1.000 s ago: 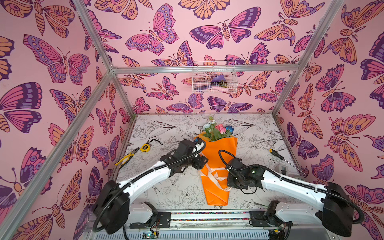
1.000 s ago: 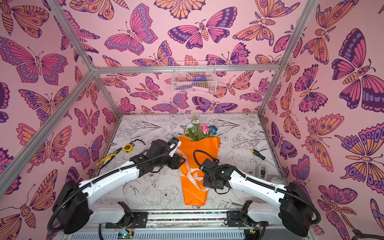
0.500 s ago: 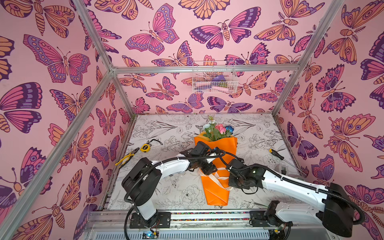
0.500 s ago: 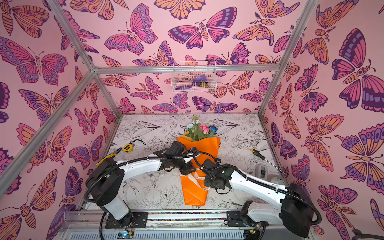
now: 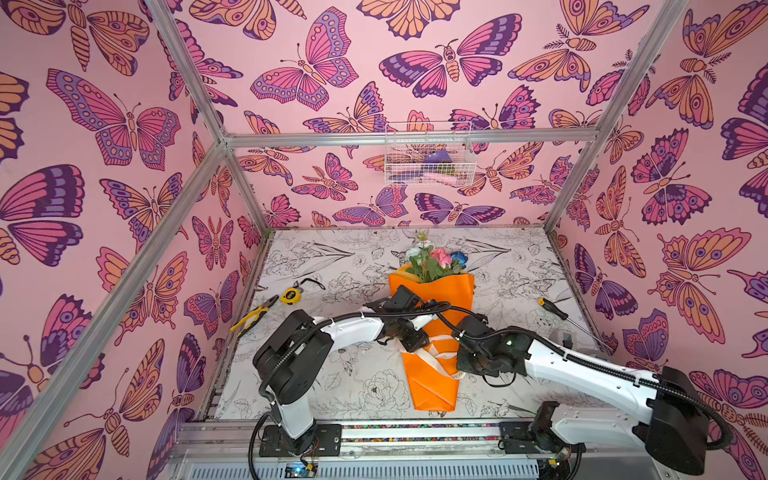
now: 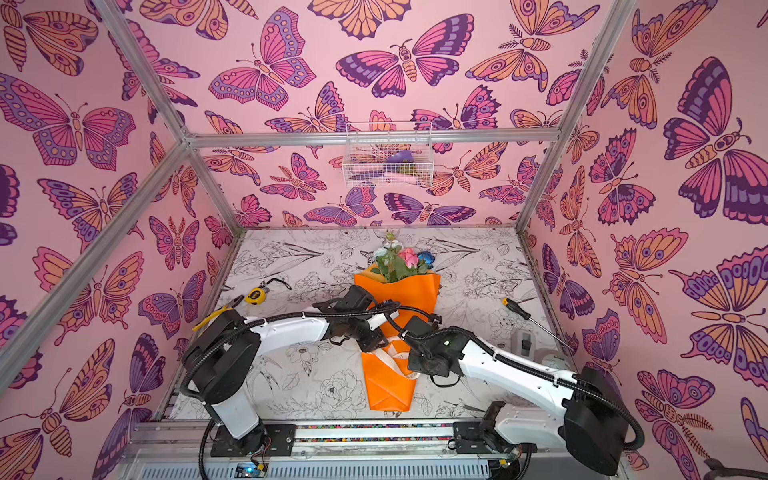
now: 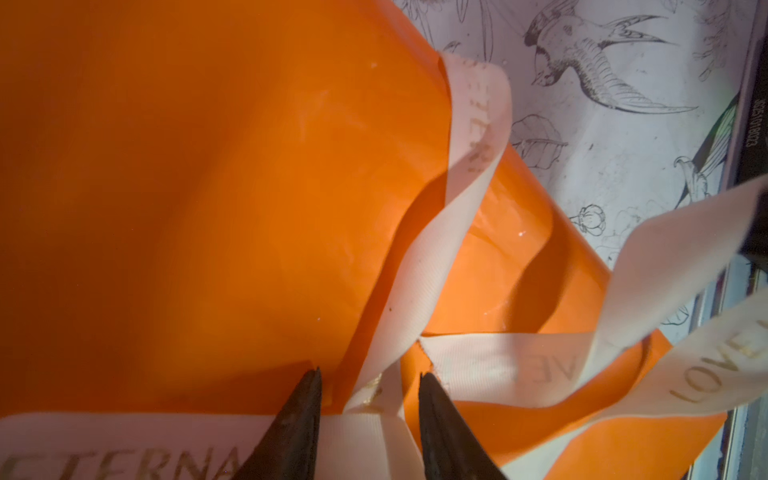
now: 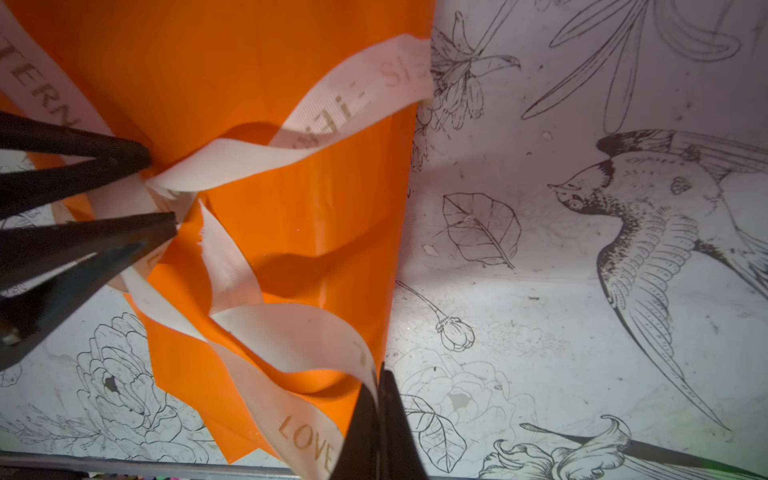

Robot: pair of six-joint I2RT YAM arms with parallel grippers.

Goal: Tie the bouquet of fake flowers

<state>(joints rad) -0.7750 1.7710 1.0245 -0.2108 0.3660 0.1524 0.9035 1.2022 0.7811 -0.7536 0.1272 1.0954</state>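
The bouquet of fake flowers (image 5: 440,291) (image 6: 407,291) lies on the table in both top views, in orange paper, with its blooms at the far end. A cream ribbon (image 5: 436,357) (image 7: 415,270) (image 8: 299,332) crosses loosely over the narrow part of the wrap. My left gripper (image 5: 415,343) (image 7: 370,374) (image 8: 160,187) is at the ribbon's crossing on the wrap's left side. It is open, with a ribbon strand between its tips. My right gripper (image 5: 461,361) (image 8: 379,374) is shut on a ribbon strand at the wrap's right edge.
A yellow tape measure (image 5: 289,296) and yellow-handled pliers (image 5: 253,318) lie at the left of the table. There is a screwdriver (image 5: 552,308) at the right. A wire basket (image 5: 428,158) hangs on the back wall. The arms' metal rail (image 5: 415,432) runs along the front.
My left arm has swung right onto the wrap, up to the ribbon crossing, and its jaws have narrowed. My right gripper has stayed shut on the ribbon, almost in place.
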